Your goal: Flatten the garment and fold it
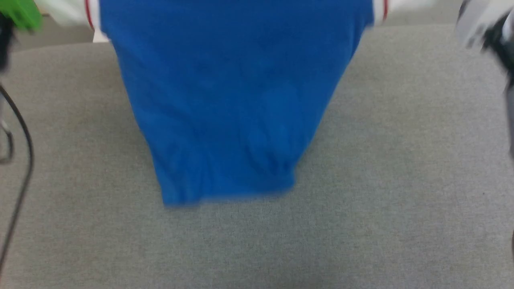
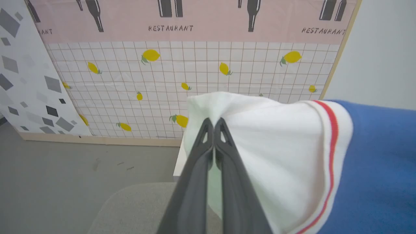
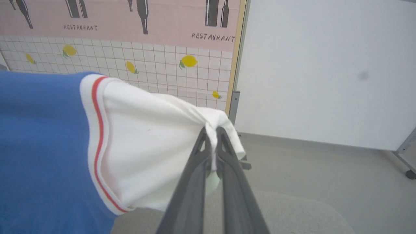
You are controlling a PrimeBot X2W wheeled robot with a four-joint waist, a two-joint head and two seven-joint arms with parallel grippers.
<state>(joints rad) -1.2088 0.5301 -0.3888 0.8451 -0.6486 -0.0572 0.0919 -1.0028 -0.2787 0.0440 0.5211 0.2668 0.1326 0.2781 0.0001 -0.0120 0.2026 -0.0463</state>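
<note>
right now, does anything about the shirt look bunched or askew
Yes. The garment is not flat: its blue body narrows toward the lower hem, with a puckered fold near it. The left gripper and right gripper each pinch a gathered white sleeve tip. Nothing looks torn.

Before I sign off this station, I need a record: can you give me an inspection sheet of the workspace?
Surface: grey fabric tabletop.
Job's things: garment, blue, stretched between both white sleeves, hem wrinkled.
Clutter: blurred green shape at top left, unidentified.
Grippers: left gripper shut on one sleeve; right gripper shut on the other.
Cables: black cable looping at left edge.
Surroundings: lemon-print panel, white wall, grey floor.
</note>
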